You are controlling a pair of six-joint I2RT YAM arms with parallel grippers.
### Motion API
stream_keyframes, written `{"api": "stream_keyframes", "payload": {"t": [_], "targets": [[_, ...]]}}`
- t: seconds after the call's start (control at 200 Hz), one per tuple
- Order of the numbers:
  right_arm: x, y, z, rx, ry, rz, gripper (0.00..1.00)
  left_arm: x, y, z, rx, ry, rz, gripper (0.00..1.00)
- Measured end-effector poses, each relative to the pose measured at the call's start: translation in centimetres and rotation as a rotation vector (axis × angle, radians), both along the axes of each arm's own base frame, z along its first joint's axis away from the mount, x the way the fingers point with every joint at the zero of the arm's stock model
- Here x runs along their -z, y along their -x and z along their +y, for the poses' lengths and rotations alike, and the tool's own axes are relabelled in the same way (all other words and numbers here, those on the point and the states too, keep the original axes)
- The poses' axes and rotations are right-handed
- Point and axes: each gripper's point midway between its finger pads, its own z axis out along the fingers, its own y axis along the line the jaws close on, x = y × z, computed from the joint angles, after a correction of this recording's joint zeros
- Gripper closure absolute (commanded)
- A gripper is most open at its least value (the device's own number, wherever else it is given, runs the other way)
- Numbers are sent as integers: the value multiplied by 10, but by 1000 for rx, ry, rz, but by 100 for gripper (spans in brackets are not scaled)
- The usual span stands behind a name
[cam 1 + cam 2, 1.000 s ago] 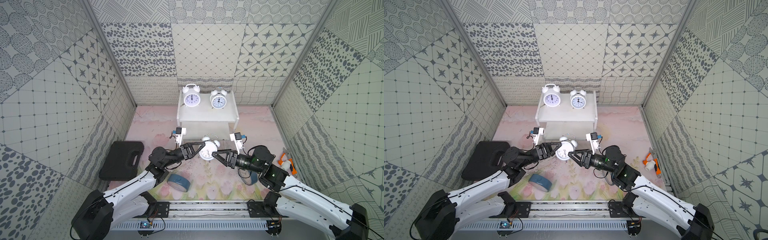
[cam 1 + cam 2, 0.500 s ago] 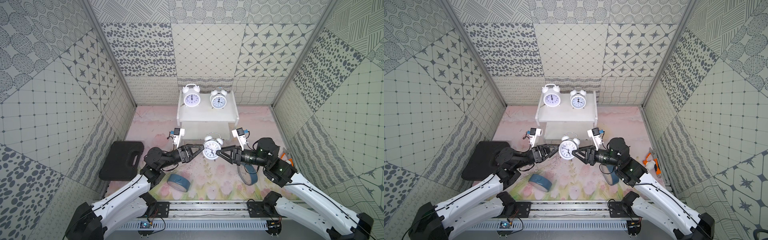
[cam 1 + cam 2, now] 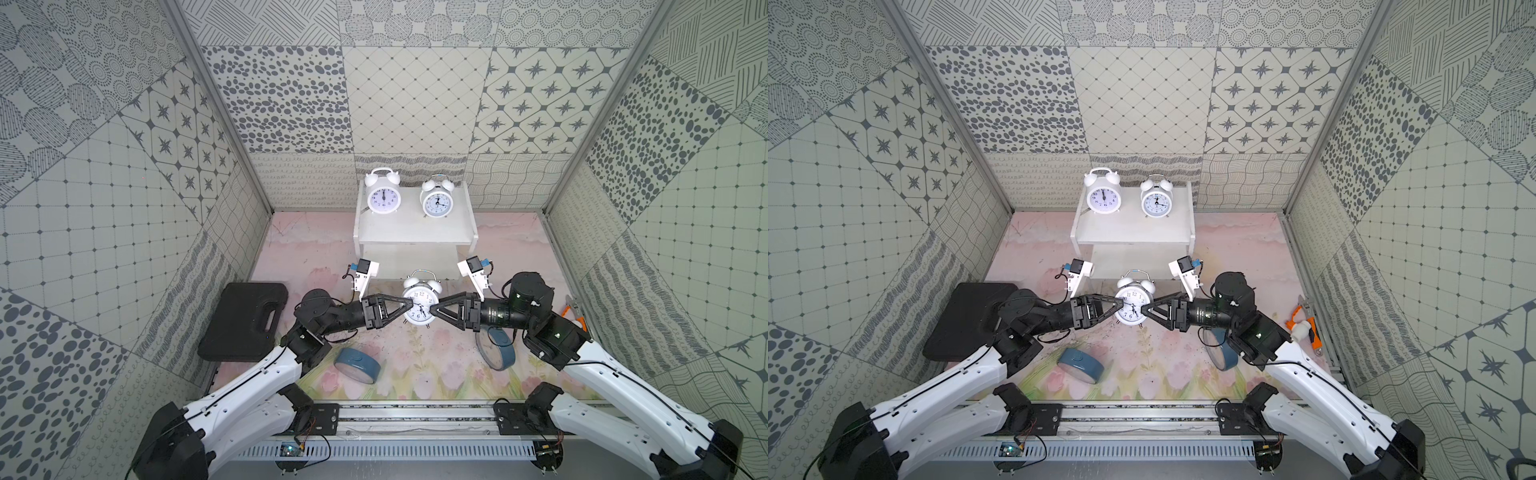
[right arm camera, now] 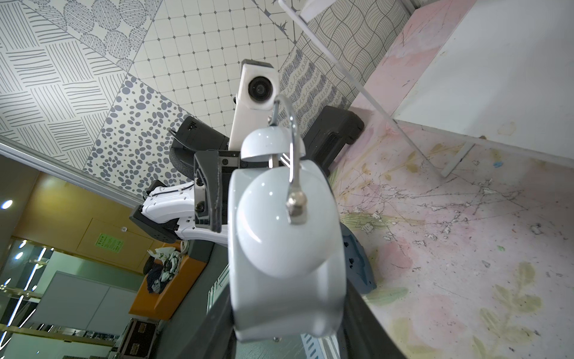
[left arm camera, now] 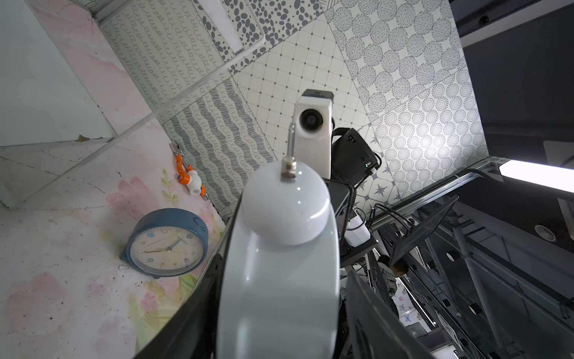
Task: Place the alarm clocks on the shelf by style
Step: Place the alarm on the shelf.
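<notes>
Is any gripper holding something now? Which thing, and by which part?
Yes. Both grippers hold one white clock by its round case: the left gripper grips one side and the right gripper grips the opposite side.

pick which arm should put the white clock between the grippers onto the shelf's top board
Right, narrowly. Both the left gripper and right gripper grip the white clock before the shelf, but its top board has most bare room on the right arm's side.
</notes>
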Motion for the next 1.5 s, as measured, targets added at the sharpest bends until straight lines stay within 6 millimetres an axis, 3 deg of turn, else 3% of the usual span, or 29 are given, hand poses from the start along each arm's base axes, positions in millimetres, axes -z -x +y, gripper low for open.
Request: {"api": "stream_keyframes", "payload": {"t": [0.13, 0.26, 0.32, 0.445, 0.6, 0.81, 1.221, 1.496], "targets": [[-1, 1, 0, -2, -3, 2, 66, 2, 1, 0, 0, -8, -3, 51], [-2, 1, -1, 2, -9, 15, 61, 2, 1, 1, -6, -14, -31, 56], [-2, 1, -1, 2, -9, 13, 53, 2, 1, 1, -7, -15, -38, 57], [-2, 2, -1, -1, -3, 7, 25, 3, 3, 2, -1, -24, -34, 63], [-12, 4, -6, -7, -7, -41, 9, 7, 6, 2, 8, -48, -13, 66], [-28, 12, -11, -91, 10, -74, 11, 4, 9, 2, 28, -56, -13, 69], [-4, 19, -8, -191, 87, -10, 33, -2, 15, -1, 75, -59, -29, 68], [2, 17, -6, -204, 105, 14, 38, 3, 16, -4, 105, -72, -14, 70]]}}
